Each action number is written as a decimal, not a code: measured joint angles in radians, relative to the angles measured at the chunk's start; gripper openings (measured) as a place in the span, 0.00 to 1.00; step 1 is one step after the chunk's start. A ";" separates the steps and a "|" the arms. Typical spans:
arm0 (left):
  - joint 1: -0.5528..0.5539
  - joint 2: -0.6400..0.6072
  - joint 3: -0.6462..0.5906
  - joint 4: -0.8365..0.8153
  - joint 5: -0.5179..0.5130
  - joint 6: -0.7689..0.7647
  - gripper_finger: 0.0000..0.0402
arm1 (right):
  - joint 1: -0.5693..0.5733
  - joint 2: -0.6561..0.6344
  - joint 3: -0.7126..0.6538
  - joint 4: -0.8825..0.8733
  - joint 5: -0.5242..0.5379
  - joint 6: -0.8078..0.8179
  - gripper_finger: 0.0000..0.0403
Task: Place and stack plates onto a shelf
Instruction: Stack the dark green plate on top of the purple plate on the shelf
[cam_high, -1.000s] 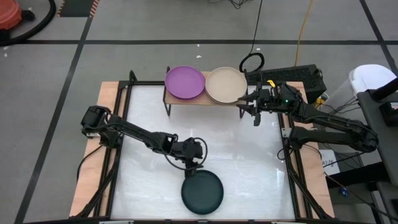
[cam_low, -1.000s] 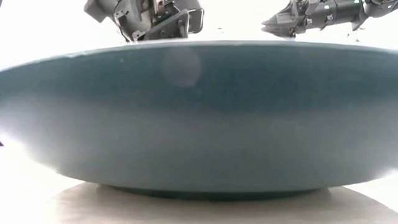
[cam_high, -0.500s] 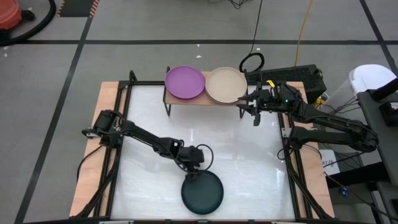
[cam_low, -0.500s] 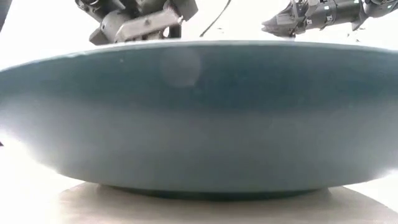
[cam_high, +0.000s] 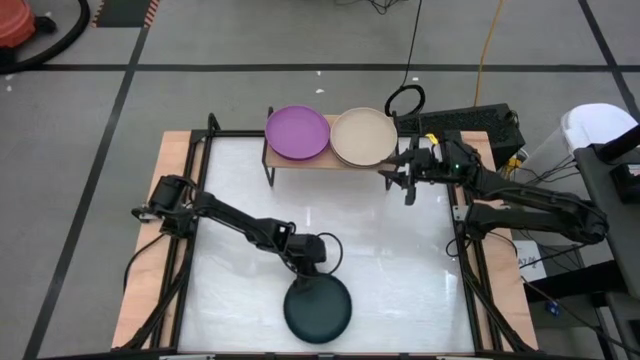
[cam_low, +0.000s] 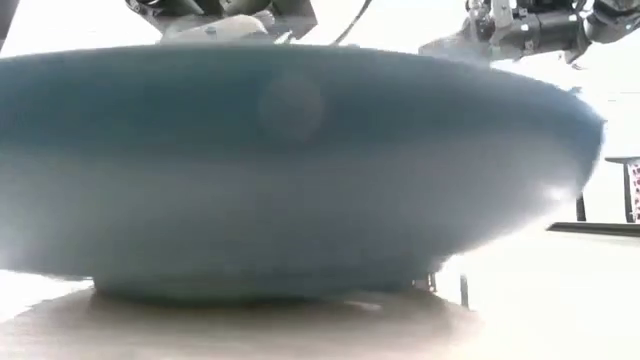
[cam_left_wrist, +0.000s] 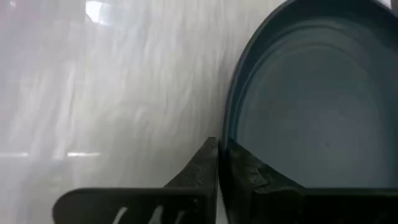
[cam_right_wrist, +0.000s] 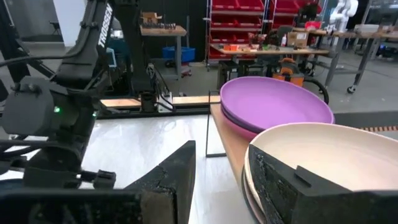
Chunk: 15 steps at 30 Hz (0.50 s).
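Your white counter (cam_high: 240, 200) with its wooden edges stands on a grey floor crossed by dark lines. At its far edge the shelf (cam_high: 300, 160) carries a purple plate (cam_high: 297, 132) on the left and a beige plate (cam_high: 363, 136) on the right. Your left gripper (cam_high: 311, 266) is clenched on the far rim of the dark teal plate (cam_high: 318, 310) near the counter's near edge. Your right gripper (cam_high: 400, 178) sits released beside the beige plate. Red shelving (cam_right_wrist: 249, 25) and workbenches (cam_right_wrist: 280, 46) fill the room beyond.
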 joint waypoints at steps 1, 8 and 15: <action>0.003 -0.010 -0.001 -0.010 0.000 0.006 0.03 | 0.000 0.000 -0.014 0.024 0.000 0.000 0.32; 0.062 -0.177 0.008 -0.122 -0.044 0.072 0.02 | 0.000 -0.001 -0.056 0.089 0.000 0.003 0.32; 0.190 -0.473 0.070 -0.346 -0.295 0.159 0.02 | 0.000 -0.015 -0.057 0.094 -0.002 0.004 0.32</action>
